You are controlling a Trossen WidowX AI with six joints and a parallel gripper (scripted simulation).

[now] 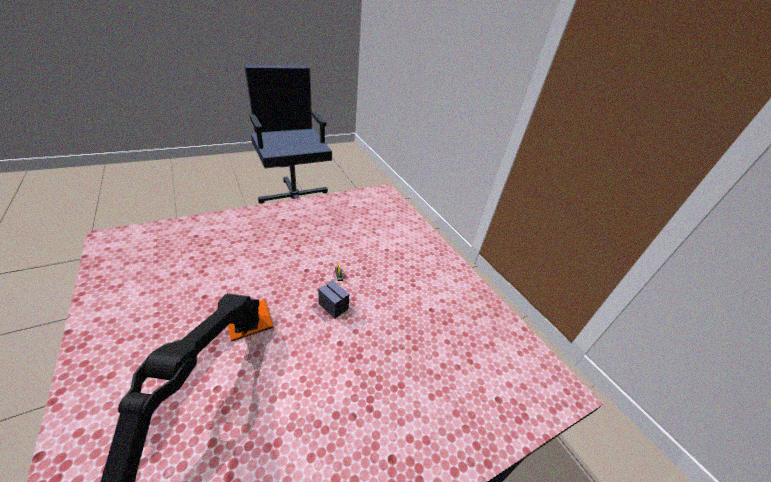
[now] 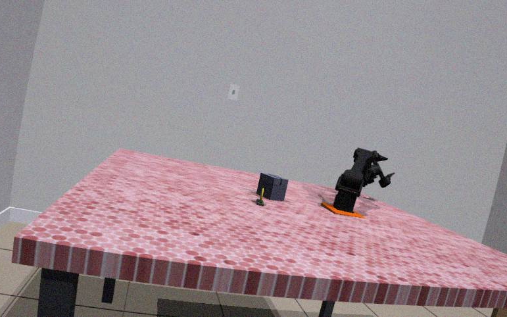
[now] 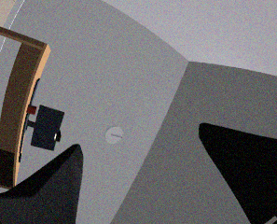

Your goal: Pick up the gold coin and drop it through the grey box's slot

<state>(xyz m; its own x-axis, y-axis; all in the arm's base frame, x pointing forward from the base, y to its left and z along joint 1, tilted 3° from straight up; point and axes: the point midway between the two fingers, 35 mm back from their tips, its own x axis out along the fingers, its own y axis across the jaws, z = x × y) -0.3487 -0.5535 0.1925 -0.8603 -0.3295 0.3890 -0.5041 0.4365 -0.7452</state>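
The gold coin (image 1: 339,268) (image 2: 262,193) stands on edge in the small dark-green holder (image 1: 339,277) (image 2: 260,203) on the table. The grey box (image 1: 334,303) (image 2: 272,189) is closed and sits right beside the holder. A narrow dark slot line shows across its lid in the top view. My gripper (image 2: 390,166) (image 3: 142,141) is open and empty, its two dark fingers wide apart. It is raised above the table, on the other side of the arm's base from the box and coin, pointing away from them. In the top view the fingers are not visible.
The arm's base stands on an orange plate (image 1: 266,317) (image 2: 329,207) on the pink patterned table (image 1: 436,359) (image 2: 168,220). An office chair (image 1: 291,146) stands beyond the table's far edge. The wrist view shows walls and a wooden piece of furniture (image 3: 11,93), with no coin or box.
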